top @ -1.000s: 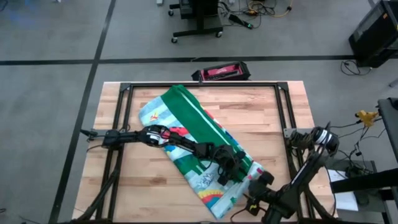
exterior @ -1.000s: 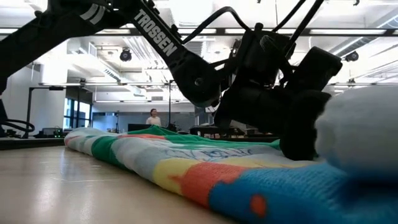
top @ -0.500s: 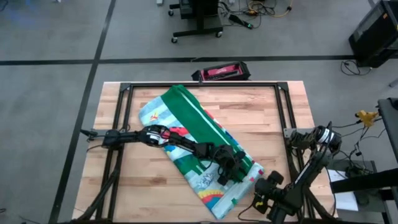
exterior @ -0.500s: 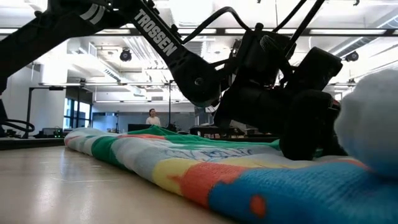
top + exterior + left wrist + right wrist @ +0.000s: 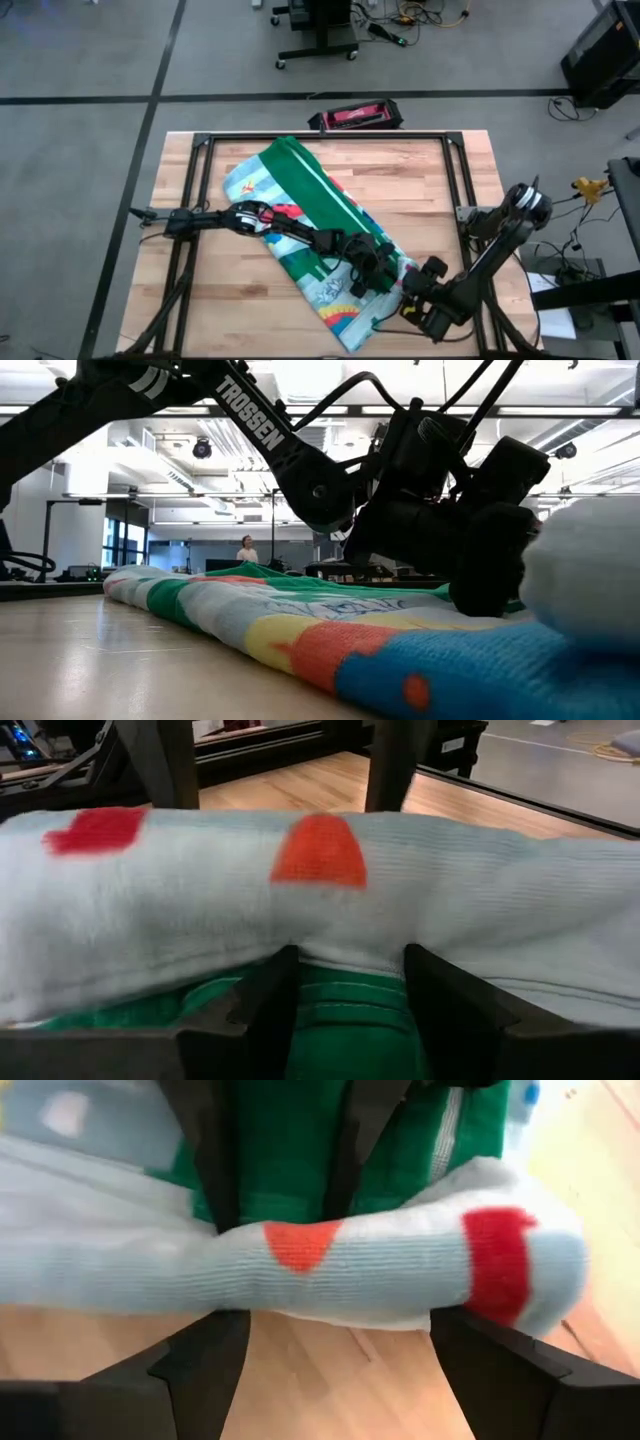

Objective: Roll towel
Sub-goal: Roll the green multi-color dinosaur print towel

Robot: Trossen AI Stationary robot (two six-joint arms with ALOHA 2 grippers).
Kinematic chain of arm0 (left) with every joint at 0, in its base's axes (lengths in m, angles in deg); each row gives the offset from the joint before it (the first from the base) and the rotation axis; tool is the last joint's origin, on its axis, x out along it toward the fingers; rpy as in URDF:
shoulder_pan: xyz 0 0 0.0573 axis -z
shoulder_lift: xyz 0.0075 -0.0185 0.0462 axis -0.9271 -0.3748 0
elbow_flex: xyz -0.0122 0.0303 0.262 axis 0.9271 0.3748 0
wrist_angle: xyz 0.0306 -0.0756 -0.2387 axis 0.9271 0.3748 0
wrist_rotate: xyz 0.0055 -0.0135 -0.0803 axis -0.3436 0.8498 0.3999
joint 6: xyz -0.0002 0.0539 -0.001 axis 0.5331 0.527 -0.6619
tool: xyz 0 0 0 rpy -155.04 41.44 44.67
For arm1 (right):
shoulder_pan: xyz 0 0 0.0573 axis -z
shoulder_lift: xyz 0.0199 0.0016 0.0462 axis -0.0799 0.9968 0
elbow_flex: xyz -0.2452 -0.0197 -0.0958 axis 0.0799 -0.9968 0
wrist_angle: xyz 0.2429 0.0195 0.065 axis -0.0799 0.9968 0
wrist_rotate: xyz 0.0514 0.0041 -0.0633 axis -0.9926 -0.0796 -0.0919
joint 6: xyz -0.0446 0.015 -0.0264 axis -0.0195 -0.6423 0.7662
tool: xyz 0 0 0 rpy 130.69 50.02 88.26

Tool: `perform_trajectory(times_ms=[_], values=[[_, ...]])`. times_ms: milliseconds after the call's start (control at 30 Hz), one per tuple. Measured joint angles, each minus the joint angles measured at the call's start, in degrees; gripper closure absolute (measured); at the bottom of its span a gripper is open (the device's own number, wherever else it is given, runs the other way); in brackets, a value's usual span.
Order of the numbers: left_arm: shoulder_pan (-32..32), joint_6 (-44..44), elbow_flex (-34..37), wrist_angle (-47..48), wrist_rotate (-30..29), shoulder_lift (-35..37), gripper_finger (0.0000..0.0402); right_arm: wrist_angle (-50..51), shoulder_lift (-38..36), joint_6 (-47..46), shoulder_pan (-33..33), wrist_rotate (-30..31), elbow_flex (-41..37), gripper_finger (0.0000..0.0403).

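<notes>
Towel (image 5: 318,235), soft, limp and light, folded diagonally across the frame's centre; left gripper (image 5: 372,272) straddles its rolled lower-right end with fingers parted, right gripper (image 5: 412,292) spread wide under that edge, the likely grasp point.

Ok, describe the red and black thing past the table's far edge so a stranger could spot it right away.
Start at the wooden table where the dinosaur towel lies. Just beyond the middle of its far edge, on the grey floor, sits a flat black case with red inside, the only small red thing on the floor there.
</notes>
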Motion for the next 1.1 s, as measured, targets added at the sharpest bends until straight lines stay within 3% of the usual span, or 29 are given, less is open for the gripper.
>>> perform_trajectory(times_ms=[467, 667, 800, 933, 1100], values=[[-0.1, -1.4, 0.1, 0.1, 0.3, 0.4, 0.0225, -1.9, 0.8, 3.7, 1.4, 1.9, -0.7, 0.0112], [0.0, -1.3, 0.3, 4.9, 0.3, 3.7, 0.0230, -2.0, -0.2, 3.4, -3.1, 1.6, 2.5, 0.0121], [0.0, -0.1, 0.3, 8.7, 0.3, 6.4, 0.0225, -2.8, 0.5, -2.5, -7.4, 1.8, 3.9, 0.0114], [0.5, 0.0, 0.3, 15.2, 0.2, 9.0, 0.0219, -11.4, 3.1, -7.0, -11.0, 2.9, 4.2, 0.0109], [3.6, 1.2, 0.3, 24.5, 0.1, 12.3, 0.0222, -23.3, 11.4, -4.6, -11.1, 5.5, 6.4, 0.0111]])
